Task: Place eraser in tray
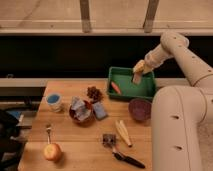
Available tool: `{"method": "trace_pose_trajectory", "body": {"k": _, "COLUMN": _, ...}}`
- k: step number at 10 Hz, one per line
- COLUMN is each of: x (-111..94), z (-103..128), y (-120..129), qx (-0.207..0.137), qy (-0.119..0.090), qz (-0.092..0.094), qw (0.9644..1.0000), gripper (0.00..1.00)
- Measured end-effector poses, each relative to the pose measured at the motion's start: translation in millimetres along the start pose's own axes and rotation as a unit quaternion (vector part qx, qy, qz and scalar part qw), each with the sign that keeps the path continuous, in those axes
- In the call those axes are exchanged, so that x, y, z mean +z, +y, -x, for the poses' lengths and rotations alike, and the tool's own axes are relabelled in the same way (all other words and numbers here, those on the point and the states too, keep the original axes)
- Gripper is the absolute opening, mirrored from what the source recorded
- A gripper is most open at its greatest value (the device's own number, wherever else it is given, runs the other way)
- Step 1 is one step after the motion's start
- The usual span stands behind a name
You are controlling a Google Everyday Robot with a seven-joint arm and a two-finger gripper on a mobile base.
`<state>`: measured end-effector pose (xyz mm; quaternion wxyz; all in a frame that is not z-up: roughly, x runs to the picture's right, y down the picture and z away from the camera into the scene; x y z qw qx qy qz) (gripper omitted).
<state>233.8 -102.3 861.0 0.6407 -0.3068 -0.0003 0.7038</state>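
Note:
The green tray (pixel 125 75) stands at the back right of the wooden table. An orange, carrot-like piece (pixel 116 87) lies inside it at the left. My gripper (pixel 137 76) hangs over the tray's right half, pointing down, well above its floor. The dark grey-brown eraser does not show anywhere; I cannot tell whether it is in the gripper or hidden behind it.
A dark purple bowl (pixel 140 108) stands in front of the tray. Left of it are a blue block (pixel 100 110), a bowl of wrappers (pixel 80 111), a pine cone (pixel 93 92) and a blue cup (pixel 53 101). Yellow sticks (pixel 123 132), a black tool (pixel 127 160) and an apple (pixel 52 151) lie near the front.

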Motion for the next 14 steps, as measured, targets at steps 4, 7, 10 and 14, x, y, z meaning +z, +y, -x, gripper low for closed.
{"method": "trace_pose_trajectory", "body": {"k": 4, "x": 52.9, "z": -11.4, "y": 1.6, "qx": -0.006, "qy": 0.042, "qz": 0.036, "qw": 0.9985, "gripper": 0.47}}
{"method": "trace_pose_trajectory", "body": {"k": 7, "x": 65.6, "z": -19.0, "y": -2.9, "qx": 0.002, "qy": 0.045, "qz": 0.053, "qw": 0.9975, "gripper": 0.62}}
{"method": "trace_pose_trajectory", "body": {"k": 10, "x": 77.9, "z": -21.8, "y": -3.3, "qx": 0.009, "qy": 0.019, "qz": 0.060, "qw": 0.9980, "gripper": 0.62}}
{"method": "trace_pose_trajectory", "body": {"k": 14, "x": 79.9, "z": -21.9, "y": -0.8, "qx": 0.008, "qy": 0.015, "qz": 0.061, "qw": 0.9980, "gripper": 0.62}}
